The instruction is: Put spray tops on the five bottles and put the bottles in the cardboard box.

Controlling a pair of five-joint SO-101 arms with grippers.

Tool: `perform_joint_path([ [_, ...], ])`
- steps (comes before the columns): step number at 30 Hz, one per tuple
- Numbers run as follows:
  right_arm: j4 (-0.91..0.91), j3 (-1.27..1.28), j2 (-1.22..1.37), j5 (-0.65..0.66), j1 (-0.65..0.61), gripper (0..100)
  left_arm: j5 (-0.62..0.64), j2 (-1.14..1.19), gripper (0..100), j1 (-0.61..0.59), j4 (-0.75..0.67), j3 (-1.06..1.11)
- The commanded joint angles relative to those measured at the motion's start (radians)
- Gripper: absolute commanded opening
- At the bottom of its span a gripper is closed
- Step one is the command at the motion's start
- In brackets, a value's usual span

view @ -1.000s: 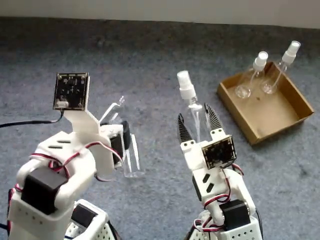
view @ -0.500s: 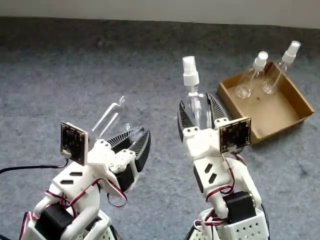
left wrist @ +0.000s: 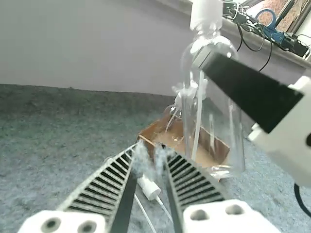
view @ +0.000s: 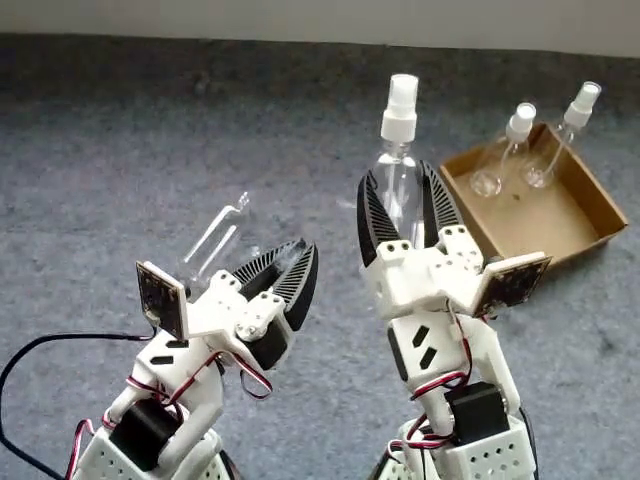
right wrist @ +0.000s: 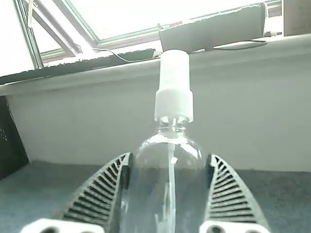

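Observation:
My right gripper (view: 400, 205) is shut on a clear bottle (view: 398, 170) with a white spray top, held upright above the carpet; the bottle (right wrist: 170, 160) sits between its two ribbed fingers. From the left wrist the same bottle (left wrist: 209, 97) hangs close ahead. My left gripper (view: 288, 272) is low at the near left, open by a narrow gap with nothing in it (left wrist: 150, 155). A loose spray top (view: 220, 232) with its tube lies on the carpet just beyond it (left wrist: 148, 187). The cardboard box (view: 560, 235) at the far right holds two capped bottles (view: 500, 150) (view: 560, 135).
Grey carpet covers the whole work area, and a pale wall runs along the far edge. The box (left wrist: 160, 141) stands right of the held bottle. Open carpet lies at the far left and middle.
The right gripper has lifted the capped bottle up off the carpet. The left arm has moved a little to the right, towards the held bottle.

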Motion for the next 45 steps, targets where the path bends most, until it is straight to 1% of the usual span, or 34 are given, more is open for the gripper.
perform_joint_path([
  [1, -0.051, 0.012, 0.015, -0.012, 0.004, 12.7, 0.012, -0.012, 1, 0.094, -0.08, 0.002],
  [4, -0.156, 0.053, 0.016, -0.012, 0.004, 12.7, 0.006, -0.012, 1, 0.22, -0.08, 0.001],
  [7, -0.217, 0.102, 0.013, -0.012, 0.004, 12.7, 0.005, -0.01, 1, 0.291, -0.075, 0.008],
  [11, -0.271, 0.153, 0.01, -0.012, -0.005, 12.7, 0.005, -0.01, 1, 0.308, -0.041, 0.022],
  [19, -0.285, 0.159, 0.01, -0.012, -0.142, 12.7, 0.005, -0.01, 1, 0.306, -0.044, 0.12],
  [27, -0.278, 0.156, 0.008, -0.012, -0.219, 12.7, 0.005, -0.012, 1, 0.292, -0.046, 0.127],
  [31, -0.278, 0.157, 0.008, -0.011, -0.237, 12.7, 0.009, -0.012, 1, 0.199, -0.052, 0.127],
  [34, -0.278, 0.157, 0.008, -0.011, -0.237, 12.7, 0.011, -0.012, 1, 0.143, -0.127, 0.162],
  [37, -0.278, 0.157, 0.008, -0.011, -0.237, 12.7, 0.006, -0.012, 1, 0.116, -0.253, 0.263],
  [39, -0.278, 0.159, 0.008, -0.011, -0.237, 12.7, 0.006, -0.008, 1, 0.101, -0.324, 0.282],
  [45, -0.278, 0.16, 0.008, -0.011, -0.237, 12.7, 0.009, -0.012, 1, 0.05, -0.336, 0.28],
])
